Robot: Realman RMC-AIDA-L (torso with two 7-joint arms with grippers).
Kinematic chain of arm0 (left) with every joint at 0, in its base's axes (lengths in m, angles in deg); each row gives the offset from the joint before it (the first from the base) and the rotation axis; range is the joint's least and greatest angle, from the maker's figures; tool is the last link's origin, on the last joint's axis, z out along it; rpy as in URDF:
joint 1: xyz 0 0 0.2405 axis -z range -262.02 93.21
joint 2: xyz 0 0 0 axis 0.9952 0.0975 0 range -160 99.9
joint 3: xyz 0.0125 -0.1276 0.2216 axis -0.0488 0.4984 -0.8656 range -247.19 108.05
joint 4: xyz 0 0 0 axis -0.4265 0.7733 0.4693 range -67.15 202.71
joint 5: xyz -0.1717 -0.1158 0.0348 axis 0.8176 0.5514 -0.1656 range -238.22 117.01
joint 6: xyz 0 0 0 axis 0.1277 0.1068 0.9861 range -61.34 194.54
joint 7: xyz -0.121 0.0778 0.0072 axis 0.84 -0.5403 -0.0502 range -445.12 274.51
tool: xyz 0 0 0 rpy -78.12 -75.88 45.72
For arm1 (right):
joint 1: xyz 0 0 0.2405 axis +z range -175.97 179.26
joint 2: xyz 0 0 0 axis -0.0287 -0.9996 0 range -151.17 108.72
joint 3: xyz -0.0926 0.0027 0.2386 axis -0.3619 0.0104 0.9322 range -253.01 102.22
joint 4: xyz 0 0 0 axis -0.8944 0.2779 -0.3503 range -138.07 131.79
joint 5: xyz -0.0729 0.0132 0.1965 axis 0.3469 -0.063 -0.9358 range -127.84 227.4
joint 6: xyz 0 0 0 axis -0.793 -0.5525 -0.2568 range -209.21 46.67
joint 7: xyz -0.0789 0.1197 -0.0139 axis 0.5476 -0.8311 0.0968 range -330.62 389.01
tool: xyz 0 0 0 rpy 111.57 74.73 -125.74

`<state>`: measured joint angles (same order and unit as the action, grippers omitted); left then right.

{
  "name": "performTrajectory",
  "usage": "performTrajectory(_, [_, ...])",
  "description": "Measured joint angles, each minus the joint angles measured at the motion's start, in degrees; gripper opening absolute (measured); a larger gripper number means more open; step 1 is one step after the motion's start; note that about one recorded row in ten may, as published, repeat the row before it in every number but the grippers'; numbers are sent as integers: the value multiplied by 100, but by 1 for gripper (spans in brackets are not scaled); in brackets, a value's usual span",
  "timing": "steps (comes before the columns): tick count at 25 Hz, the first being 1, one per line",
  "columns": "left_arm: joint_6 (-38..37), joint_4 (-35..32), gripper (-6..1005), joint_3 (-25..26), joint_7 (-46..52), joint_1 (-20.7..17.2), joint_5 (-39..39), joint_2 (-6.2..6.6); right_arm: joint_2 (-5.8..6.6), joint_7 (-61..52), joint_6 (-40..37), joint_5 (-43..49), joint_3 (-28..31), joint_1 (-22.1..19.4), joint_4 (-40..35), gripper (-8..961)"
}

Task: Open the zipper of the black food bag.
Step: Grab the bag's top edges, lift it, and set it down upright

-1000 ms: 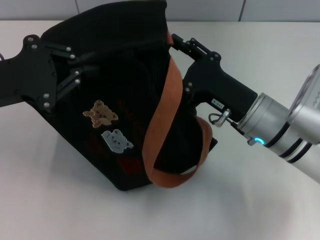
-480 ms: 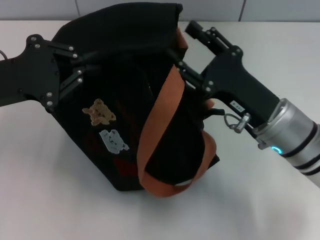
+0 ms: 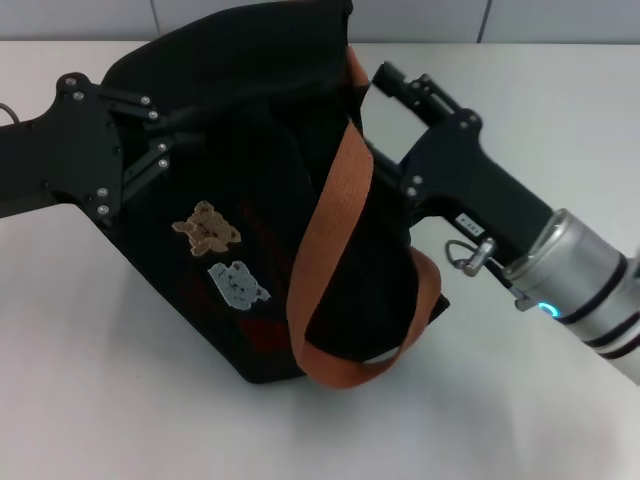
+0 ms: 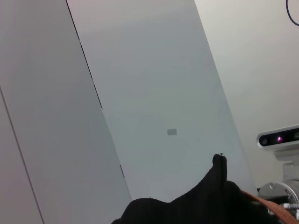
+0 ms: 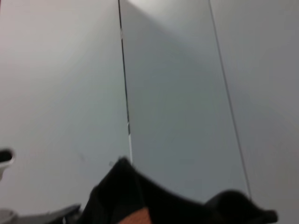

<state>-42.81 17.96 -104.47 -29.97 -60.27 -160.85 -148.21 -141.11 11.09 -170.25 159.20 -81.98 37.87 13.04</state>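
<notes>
White table [image 3: 120,400] backed by grey wall panels. The black food bag [image 3: 250,190] stands tilted at centre, rust-brown strap [image 3: 335,240] draped across its front. Left gripper [image 3: 165,130] presses into the bag's left side; right gripper [image 3: 375,120] meets its upper right edge. Finger opening: left nearly closed, right open. The zipper is hidden.

You won't find any text you can read here. The only label is a small white sticker [image 3: 470,220] on the black body of the right end effector [image 3: 385,120], just behind its fingers, and its dark marks are too small to make out.
</notes>
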Motion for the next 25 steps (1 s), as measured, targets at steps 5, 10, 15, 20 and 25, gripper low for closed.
performTrajectory(5, [1, 19, 70, 1, -38, 4, -4, -2, 0, 0, 575, 156, 68, 144, 81, 733])
performTrajectory(10, [3, 101, 70, 13, -40, 4, -3, 17, 0, 0, 957, 152, 467, 3, 188, 733])
performTrajectory(15, [8, 112, 70, 42, -41, -1, -3, 20, 0, -5, 960, 147, 562, -159, 227, 733])
performTrajectory(20, [8, 116, 70, 42, -42, 0, -3, 22, 0, -8, 814, 177, 585, -260, 271, 732])
performTrajectory(25, [12, 122, 70, 11, -43, 54, -4, 6, 2, -9, 925, 378, 538, 25, 423, 732])
